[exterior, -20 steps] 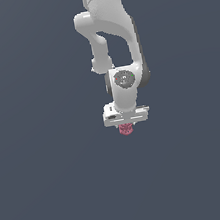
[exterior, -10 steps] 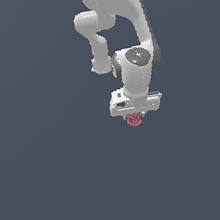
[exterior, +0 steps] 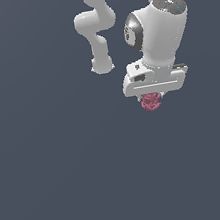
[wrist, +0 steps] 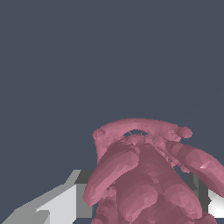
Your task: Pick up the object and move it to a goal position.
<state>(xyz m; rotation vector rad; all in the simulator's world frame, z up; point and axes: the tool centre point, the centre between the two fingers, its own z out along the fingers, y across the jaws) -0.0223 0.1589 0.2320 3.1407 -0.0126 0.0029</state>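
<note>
Evidently jaws clamp the pinkish-red object (exterior: 151,101).

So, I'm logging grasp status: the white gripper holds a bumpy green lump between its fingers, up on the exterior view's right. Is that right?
Not quite: the colour is wrong. The bumpy lump is pinkish-red, not green, as the wrist view shows up close. The rest stands: the white gripper has it between its fingers, up on the exterior view's right.
</note>
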